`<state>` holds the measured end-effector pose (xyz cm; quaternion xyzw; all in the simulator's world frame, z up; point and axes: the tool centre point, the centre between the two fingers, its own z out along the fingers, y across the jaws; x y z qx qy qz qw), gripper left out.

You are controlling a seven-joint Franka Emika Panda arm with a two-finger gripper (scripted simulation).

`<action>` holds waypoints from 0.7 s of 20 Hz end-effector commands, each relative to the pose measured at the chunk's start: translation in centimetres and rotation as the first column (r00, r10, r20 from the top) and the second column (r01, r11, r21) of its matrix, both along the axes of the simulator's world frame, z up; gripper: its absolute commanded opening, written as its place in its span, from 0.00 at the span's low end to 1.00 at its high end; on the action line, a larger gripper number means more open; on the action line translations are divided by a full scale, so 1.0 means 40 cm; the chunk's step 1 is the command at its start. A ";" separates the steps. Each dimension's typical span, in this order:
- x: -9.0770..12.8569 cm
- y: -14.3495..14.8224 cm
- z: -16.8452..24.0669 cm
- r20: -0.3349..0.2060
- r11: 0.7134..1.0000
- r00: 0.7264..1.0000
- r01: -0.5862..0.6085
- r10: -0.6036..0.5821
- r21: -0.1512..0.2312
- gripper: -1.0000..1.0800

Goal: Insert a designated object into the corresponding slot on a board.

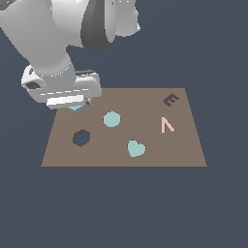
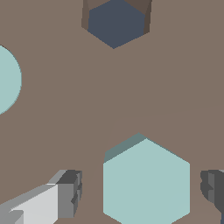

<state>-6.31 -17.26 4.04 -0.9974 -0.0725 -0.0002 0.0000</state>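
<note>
The light-teal hexagonal block (image 2: 146, 181) lies on the brown board (image 1: 145, 155) near its far corner on the exterior view's left. In the exterior view only a sliver of the block (image 1: 76, 109) shows under the hand. My gripper (image 2: 141, 189) is open and straddles the block, with a finger (image 2: 70, 194) on each side and a gap to each. In the exterior view the gripper (image 1: 72, 104) is low over the board. The dark hexagonal slot (image 1: 81, 138) is empty, a short way from the block, and also shows in the wrist view (image 2: 116, 22).
A teal round disc (image 1: 112, 119) sits next to the slot and also shows in the wrist view (image 2: 6, 78). A teal heart (image 1: 136, 148), a pink mark (image 1: 166, 125) and a dark E-shaped cutout (image 1: 170, 100) lie towards the exterior view's right.
</note>
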 end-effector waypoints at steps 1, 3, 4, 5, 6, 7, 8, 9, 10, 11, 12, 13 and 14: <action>0.000 -0.002 -0.019 -0.001 1.000 1.000 -0.001 0.001 0.000 0.96; 0.000 -0.002 -0.026 0.000 1.000 1.000 -0.002 0.002 0.000 0.96; 0.000 -0.002 -0.026 0.000 1.000 1.000 -0.002 0.002 0.000 0.96; 0.000 -0.002 -0.026 0.000 1.000 1.000 -0.002 0.002 0.000 0.00; 0.000 -0.002 -0.026 0.000 1.000 1.000 -0.002 0.002 0.000 0.00; 0.000 -0.002 -0.026 0.000 1.000 1.000 -0.002 0.002 0.000 0.00; 0.000 -0.002 -0.026 0.000 1.000 1.000 -0.002 0.002 0.000 0.00; 0.000 -0.002 -0.026 0.000 1.000 1.000 -0.002 0.002 0.000 0.00; 0.000 -0.002 -0.026 0.000 1.000 1.000 -0.002 0.002 0.000 0.00; 0.000 -0.002 -0.026 0.000 1.000 1.000 -0.002 0.002 0.000 0.00; 0.000 -0.002 -0.026 0.000 1.000 1.000 -0.002 0.002 0.000 0.00; 0.000 -0.002 -0.026 0.000 1.000 1.000 -0.002 0.002 0.000 0.00; 0.000 -0.002 -0.026 0.000 1.000 1.000 -0.002 0.002 0.000 0.00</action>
